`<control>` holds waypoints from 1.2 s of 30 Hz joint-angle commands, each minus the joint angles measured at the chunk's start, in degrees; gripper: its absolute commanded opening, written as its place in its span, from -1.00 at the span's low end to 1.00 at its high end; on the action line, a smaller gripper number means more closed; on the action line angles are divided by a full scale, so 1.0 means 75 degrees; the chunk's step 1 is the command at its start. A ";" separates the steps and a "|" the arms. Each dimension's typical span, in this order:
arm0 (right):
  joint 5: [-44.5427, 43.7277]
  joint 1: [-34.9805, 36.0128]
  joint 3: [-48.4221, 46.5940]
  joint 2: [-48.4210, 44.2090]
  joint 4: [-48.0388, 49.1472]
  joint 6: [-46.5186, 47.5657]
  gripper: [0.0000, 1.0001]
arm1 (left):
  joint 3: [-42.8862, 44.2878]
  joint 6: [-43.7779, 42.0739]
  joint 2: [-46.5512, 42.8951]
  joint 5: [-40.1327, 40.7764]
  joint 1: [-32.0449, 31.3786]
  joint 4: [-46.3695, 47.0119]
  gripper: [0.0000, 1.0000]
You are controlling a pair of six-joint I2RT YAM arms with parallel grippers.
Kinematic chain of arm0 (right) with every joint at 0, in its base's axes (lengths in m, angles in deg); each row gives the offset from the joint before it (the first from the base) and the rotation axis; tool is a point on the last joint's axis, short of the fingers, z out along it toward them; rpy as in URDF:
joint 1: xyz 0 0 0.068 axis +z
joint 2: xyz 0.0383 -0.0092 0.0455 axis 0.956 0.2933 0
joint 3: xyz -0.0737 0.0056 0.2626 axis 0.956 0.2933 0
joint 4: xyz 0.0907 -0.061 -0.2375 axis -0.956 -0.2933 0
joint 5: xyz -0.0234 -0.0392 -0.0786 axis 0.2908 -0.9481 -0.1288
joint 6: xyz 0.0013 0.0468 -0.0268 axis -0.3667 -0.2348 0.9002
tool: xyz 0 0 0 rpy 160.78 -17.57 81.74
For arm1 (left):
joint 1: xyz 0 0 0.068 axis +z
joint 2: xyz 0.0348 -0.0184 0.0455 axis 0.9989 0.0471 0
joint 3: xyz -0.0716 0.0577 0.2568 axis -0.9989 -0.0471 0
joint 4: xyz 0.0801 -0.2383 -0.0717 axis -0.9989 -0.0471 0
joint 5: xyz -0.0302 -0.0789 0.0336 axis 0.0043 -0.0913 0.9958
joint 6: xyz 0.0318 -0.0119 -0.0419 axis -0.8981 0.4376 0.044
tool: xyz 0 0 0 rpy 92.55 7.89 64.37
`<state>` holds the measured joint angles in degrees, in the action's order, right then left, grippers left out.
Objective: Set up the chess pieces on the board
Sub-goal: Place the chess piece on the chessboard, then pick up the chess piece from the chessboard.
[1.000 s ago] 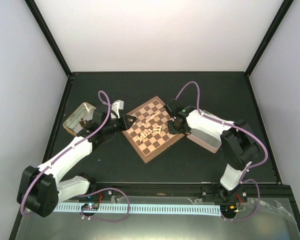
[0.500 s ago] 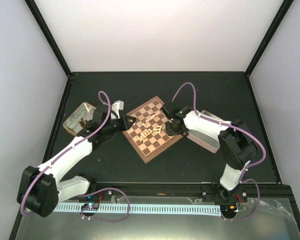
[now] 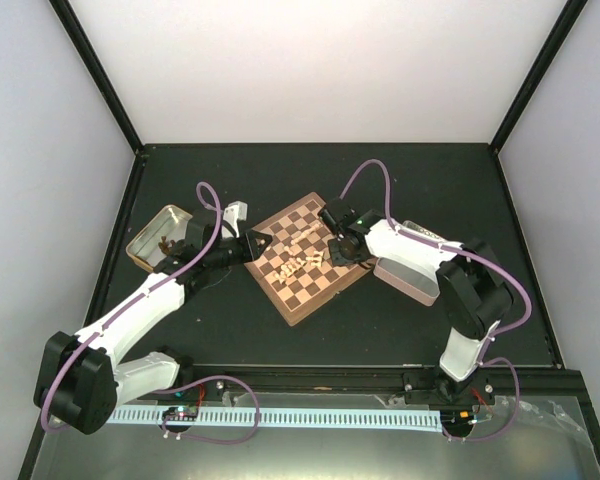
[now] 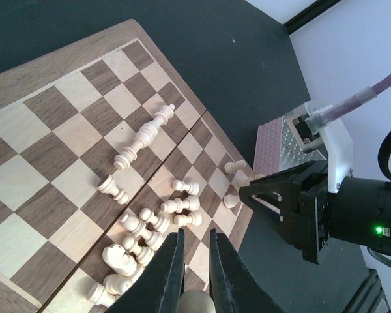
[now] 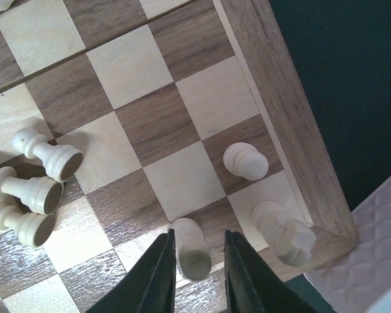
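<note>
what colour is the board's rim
The rim is plain reddish-brown wood; it shows best in the right wrist view.

The right gripper's (image 5: pixel 199 238) fingers (image 5: pixel 158 277) flank an upright pawn (image 5: pixel 190 251) at 6 o'clock on the board (image 5: pixel 274 98). Three toppled pawns (image 5: pixel 26 189) lie at 9 o'clock.

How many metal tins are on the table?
2. An open gold rectangular metal tin lies left of the square wooden chessboard; a pale pink tin lies right of it, partly under the right arm.
</note>
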<state>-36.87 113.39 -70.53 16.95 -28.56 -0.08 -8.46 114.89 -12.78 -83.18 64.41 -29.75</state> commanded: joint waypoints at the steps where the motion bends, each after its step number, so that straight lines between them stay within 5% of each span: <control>1: -0.0114 0.0021 -0.0197 0.0179 0.0121 0.0033 -0.50 | 0.0196 -0.0098 -0.0005 0.0125 -0.0041 -0.0135 -0.96; 17: -0.1048 -0.0256 0.0287 -0.0733 0.0269 -0.0590 -0.46 | 0.0174 -0.0115 -0.0007 0.0162 -0.0041 -0.0173 -0.95; 26: -0.0520 -0.0721 0.0381 -0.0446 0.0470 -0.0488 -0.45 | 0.0186 -0.0124 0.0009 0.0163 -0.0041 -0.0167 -0.95; 36: -0.0171 -0.0751 0.0463 -0.0042 0.0518 -0.0344 -0.65 | 0.0218 -0.0120 0.0065 0.0138 -0.0041 -0.0169 -0.95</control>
<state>-39.43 107.93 -67.71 15.44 -25.48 -3.32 -8.43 114.80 -12.78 -82.79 64.38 -30.28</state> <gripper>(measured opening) 0.201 0.076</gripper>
